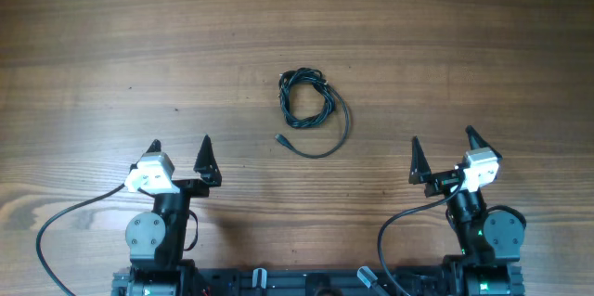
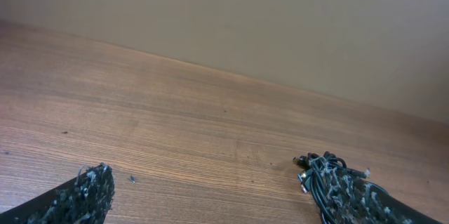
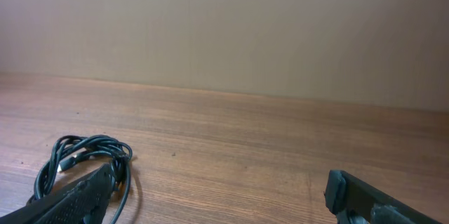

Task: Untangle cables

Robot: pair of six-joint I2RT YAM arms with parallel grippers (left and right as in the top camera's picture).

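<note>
Both grippers released: jaws spread wide, empty. Left gripper (image 1: 179, 143) at lower left of overhead frame, right gripper (image 1: 443, 136) at lower right, fingertips aimed up-frame. Cables (image 1: 304, 78) bundled in small coil on table (image 1: 93, 36), just above frame centre, between grippers and well apart from both. One loose strand loops out right of coil, curves down, ends in plug (image 1: 280, 138) below coil's left side. Left wrist view: coil at lower right, beyond finger tip. Right wrist view: coil at lower left.
</note>
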